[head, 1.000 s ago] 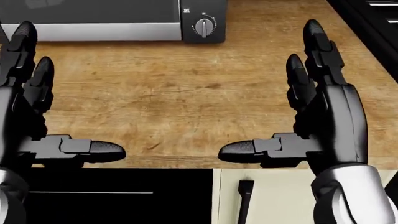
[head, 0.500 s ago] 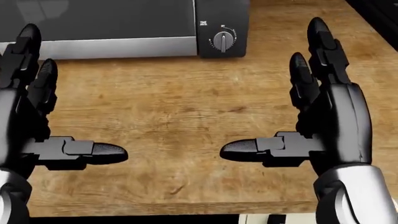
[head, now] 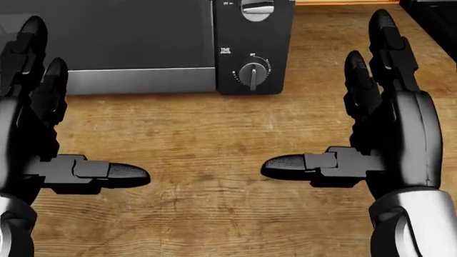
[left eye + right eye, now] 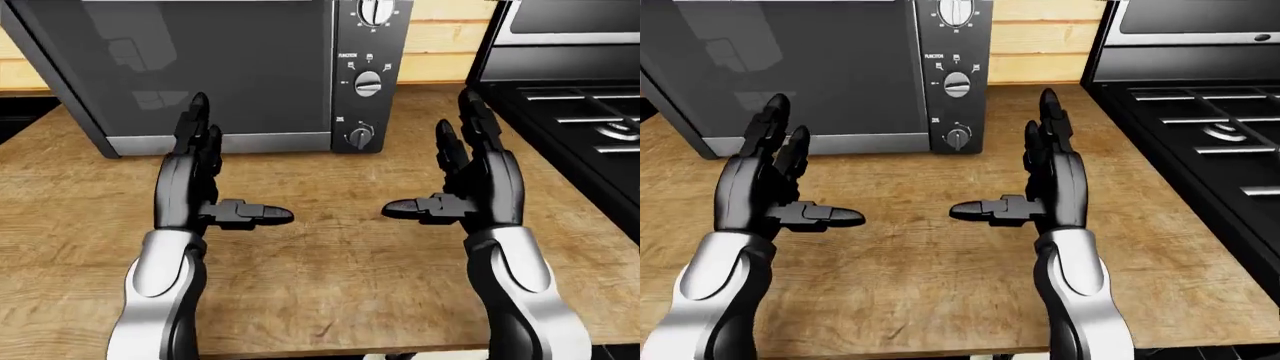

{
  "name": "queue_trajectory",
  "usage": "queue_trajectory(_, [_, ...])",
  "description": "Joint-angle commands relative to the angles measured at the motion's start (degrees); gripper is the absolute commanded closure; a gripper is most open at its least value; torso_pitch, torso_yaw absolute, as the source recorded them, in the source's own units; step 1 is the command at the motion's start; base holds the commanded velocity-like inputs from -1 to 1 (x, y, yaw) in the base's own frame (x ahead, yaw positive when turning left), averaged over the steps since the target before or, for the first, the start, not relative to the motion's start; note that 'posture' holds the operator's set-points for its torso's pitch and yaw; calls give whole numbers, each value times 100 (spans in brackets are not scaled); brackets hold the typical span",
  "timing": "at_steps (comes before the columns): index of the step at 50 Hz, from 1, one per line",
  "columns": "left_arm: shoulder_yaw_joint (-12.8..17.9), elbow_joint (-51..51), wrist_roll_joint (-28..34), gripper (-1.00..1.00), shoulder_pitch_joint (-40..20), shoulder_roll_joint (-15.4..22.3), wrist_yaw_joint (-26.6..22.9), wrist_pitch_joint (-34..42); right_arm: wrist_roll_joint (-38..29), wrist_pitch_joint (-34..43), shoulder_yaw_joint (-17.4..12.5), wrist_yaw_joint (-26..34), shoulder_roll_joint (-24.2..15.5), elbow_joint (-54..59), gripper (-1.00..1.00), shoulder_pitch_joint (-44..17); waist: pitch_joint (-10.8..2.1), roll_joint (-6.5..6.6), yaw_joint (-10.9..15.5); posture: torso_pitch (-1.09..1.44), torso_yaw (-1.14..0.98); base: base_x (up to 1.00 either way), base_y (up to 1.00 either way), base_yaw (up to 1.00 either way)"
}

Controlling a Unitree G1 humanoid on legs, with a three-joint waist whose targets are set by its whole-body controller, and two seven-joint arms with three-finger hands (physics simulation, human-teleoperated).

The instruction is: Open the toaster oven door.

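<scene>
The toaster oven (image 4: 240,71) control panel reads "FUNCTION" and "TIME"; other markings are illegible.

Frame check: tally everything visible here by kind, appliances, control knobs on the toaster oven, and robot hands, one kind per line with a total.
Appliances: 2, the black glass-doored toaster oven and the black stove at the view's right.
Round control knobs on the toaster oven's panel: 3, top, middle, bottom.
Robot hands: 2, the left hand and right hand, both open over the wooden counter.
Total: 7.

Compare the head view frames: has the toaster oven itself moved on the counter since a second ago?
No. The toaster oven and wooden counter slide down the head view together, so the camera moved closer.
</scene>
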Motion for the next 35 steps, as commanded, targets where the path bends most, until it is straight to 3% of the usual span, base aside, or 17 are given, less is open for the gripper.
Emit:
queue_trajectory(1, [68,-220,-25,-100,-80,35,30,-228,16,-124,6,18,1,-138,-100,-80,-124,80,7,0,0,0,0,0])
queue_trajectory(2, [11,-238,42,-100,-52,91,-5,-266,21,-116,3,18,-1,-151,-100,-81,-168,26,-49,0,0,0,0,0])
queue_trajectory(3, [45,-276,5,-100,-44,77,-41,-288,20,-112,2,18,-2,-154,-100,-81,-120,-4,-6,0,0,0,0,0])
queue_trajectory(9, [-48,-215,268,-100,64,83,-137,-423,20,-155,-8,28,1,-136,-100,-53,-173,-26,10,-1,0,0,0,0])
queue_trajectory(17, [-26,-295,269,-100,118,-1,-195,-392,36,-176,-36,22,-7,-118,-100,-46,-385,-32,31,-9,0,0,0,0])
queue_trajectory(26, [-36,-311,279,-100,99,3,-220,-369,27,-163,-21,-9,-7,-122,-100,-53,-763,-34,47,-18,0,0,0,0])
queue_trajectory(35, [-49,-200,315,-100,5,32,-249,-395,9,-181,-4,-12,-2,-67,-100,-84,-1260,-25,78,-27,0,0,0,0])
